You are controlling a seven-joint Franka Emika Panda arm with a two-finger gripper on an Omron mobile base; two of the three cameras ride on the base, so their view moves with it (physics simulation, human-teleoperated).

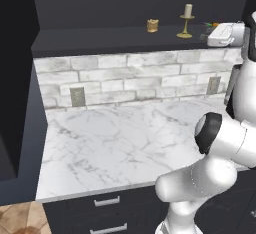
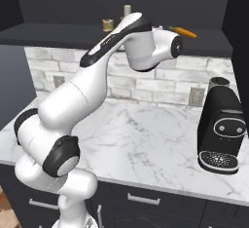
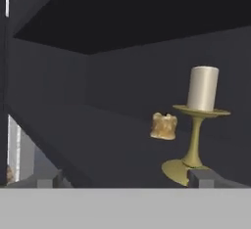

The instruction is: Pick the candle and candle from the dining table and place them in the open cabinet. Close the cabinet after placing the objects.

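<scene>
My gripper stands fully open and empty, its fingertips level with the cabinet shelf, which suggests a release just made. Nearest, just beyond the right tip, the cream candle on its brass candlestick stands upright on the shelf. Beside it and deeper in sits the squat golden-tan candle, apart from the first. An orange carrot lies on the same shelf. By my judgement, only door closing remains.
</scene>
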